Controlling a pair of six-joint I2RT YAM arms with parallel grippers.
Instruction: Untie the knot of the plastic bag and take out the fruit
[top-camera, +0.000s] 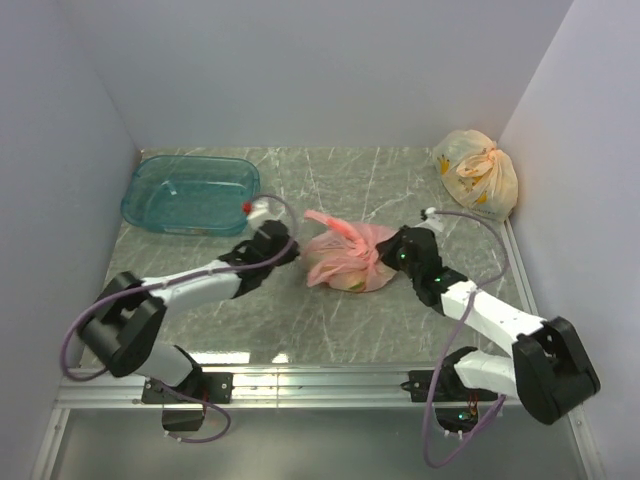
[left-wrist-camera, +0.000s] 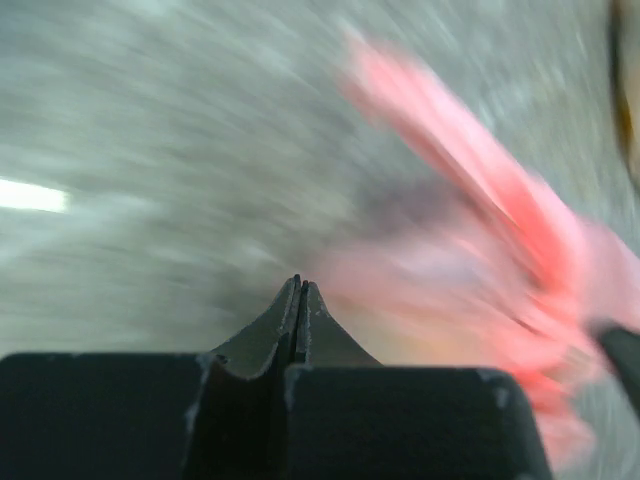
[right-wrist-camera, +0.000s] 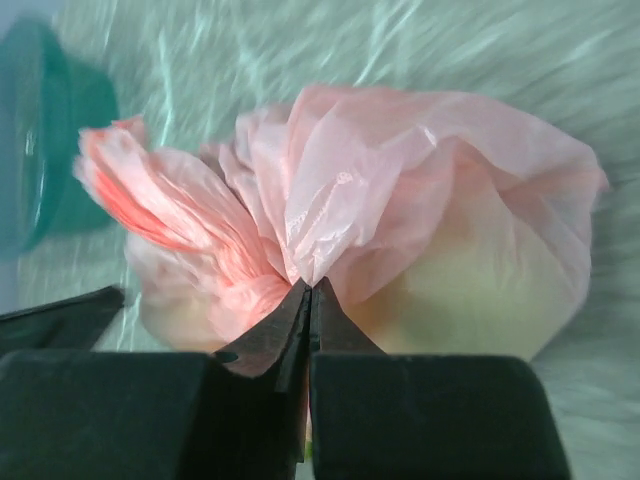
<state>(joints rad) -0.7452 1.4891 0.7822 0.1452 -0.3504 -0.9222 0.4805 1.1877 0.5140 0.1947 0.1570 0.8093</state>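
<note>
The right gripper (right-wrist-camera: 308, 292) is closed, and its two tips pinch a fold of the plastic bag (top-camera: 350, 258) just where the film gathers toward the knot. The left gripper (left-wrist-camera: 298, 285) is closed too, with nothing between its fingers. It stands just beside the left side of the bag, and I cannot tell if it touches the bag. The bag lies near the middle of the table (top-camera: 330, 320), between the two grippers, and it is tied. One twisted pink tail (top-camera: 330, 222) points to the far left.

Around it there is one blue-green clear tub (top-camera: 150, 195) at the far left and one pale yellow bag (top-camera: 478, 172), knotted, in the far right corner. Both are well apart from the pink bag. Nothing lies between the arms and the bag.

Through the pink film a pale yellow fruit (right-wrist-camera: 470, 290) shows. How many pieces are inside, I cannot count.
</note>
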